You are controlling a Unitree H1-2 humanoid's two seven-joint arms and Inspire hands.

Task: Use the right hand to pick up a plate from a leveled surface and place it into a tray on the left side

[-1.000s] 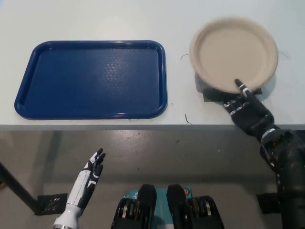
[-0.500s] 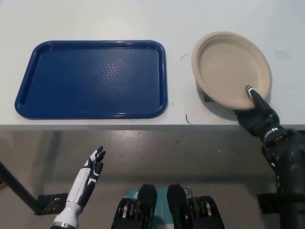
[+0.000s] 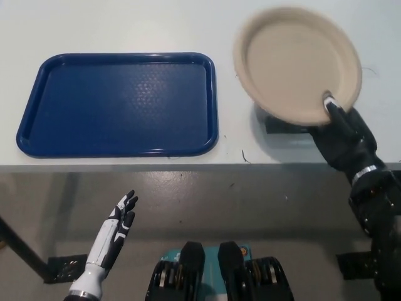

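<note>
A beige paper plate [image 3: 297, 63] is held tilted above the right side of the white table, looking larger than a flat-lying plate. My black right hand [image 3: 343, 135] is shut on its near right rim, thumb on top. The blue tray [image 3: 119, 103] lies on the table's left half, with nothing in it. My white left hand [image 3: 116, 231] hangs open below the table's front edge at the lower left, away from everything.
A small dark block [image 3: 279, 124] sits on the table under the plate's near edge. The table's front edge [image 3: 188, 164] runs across the middle of the picture; grey floor lies below it.
My right hand has closed on the plate's rim and raised it off the dark block, so the plate now looks bigger and sits higher in the picture. The left hand stayed put.
</note>
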